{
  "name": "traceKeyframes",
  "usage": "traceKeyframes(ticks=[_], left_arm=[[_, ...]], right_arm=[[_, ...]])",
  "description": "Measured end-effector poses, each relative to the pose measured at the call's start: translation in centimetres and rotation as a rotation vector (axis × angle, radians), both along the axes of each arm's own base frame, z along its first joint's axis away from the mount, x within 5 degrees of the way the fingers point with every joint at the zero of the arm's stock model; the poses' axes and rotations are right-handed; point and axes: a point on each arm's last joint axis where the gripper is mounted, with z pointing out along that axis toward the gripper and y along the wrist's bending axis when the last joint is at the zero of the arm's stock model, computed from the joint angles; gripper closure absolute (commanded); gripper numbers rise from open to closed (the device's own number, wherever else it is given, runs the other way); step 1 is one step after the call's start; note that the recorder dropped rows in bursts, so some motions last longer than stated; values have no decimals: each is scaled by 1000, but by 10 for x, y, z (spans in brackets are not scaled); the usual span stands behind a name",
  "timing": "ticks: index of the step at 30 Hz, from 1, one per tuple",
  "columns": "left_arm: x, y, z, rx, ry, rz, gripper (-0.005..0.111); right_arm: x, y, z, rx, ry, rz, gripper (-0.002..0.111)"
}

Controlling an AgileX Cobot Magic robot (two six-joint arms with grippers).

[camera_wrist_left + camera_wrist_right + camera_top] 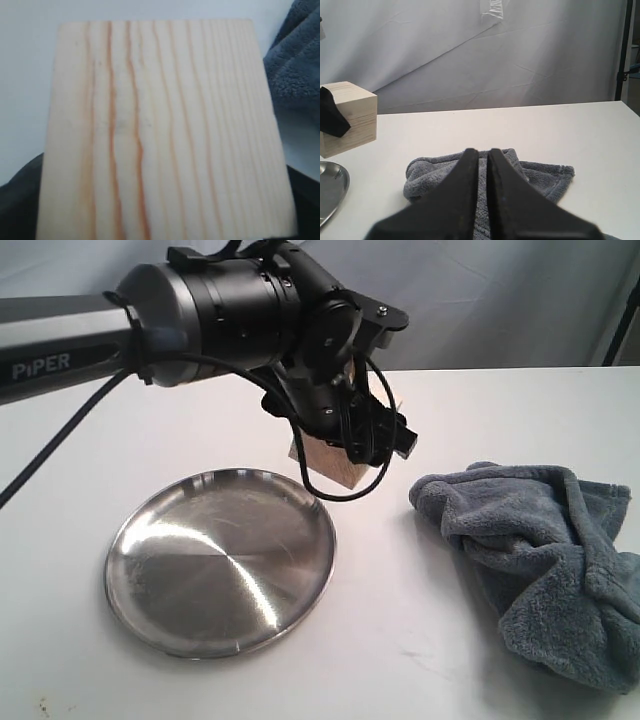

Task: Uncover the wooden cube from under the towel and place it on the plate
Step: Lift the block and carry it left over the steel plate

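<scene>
The wooden cube (336, 468) is in the middle of the exterior view, a little above the center. It is pale, with darker lines running through the wood. It is just past the far right edge of the plate (220, 562) and is not on it. The cube is lifted off the white table (420, 660).

The left gripper (352, 440) comes down onto the cube from the upper left of the frame. Its jaws are spread wide, one on each side of the cube, and they hold it. In the left wrist view the top of the cube fills almost the whole picture, and a dark finger (15, 202) shows at its edge. In the right wrist view another black finger (332, 117) is pressed flat on the side of the cube.

The plate is round and shiny and lies in the lower left of the exterior view. There is nothing on it.

The towel (545, 560) is grey-blue and fluffy. It lies in a crumpled heap at the right of the frame, apart from the cube.

The right gripper (483, 162) is above the table near the towel. Its two fingers are almost touching, with only a thin slit between them. It holds nothing.
</scene>
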Motion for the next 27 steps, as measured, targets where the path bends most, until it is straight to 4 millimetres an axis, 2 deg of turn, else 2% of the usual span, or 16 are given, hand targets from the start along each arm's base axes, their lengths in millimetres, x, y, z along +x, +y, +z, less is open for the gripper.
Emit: traceKeyframes(ticks=[5, 9, 17, 19, 22, 27], left_arm=[[-3, 7, 11, -1, -49, -7, 70], [-14, 15, 12, -51, -73, -10, 70], [-42, 49, 16, -116, -167, 46, 70], [-49, 57, 21, -143, -200, 51, 73], [-57, 66, 25, -184, -217, 70, 84], [-68, 76, 22, -216, -195, 126, 99]], right_arm=[[0, 0, 0, 0, 0, 0, 101], [0, 0, 0, 0, 0, 0, 101], [0, 0, 0, 0, 0, 0, 101], [0, 0, 0, 0, 0, 0, 101], [0, 0, 0, 0, 0, 0, 101], [0, 0, 0, 0, 0, 0, 101]])
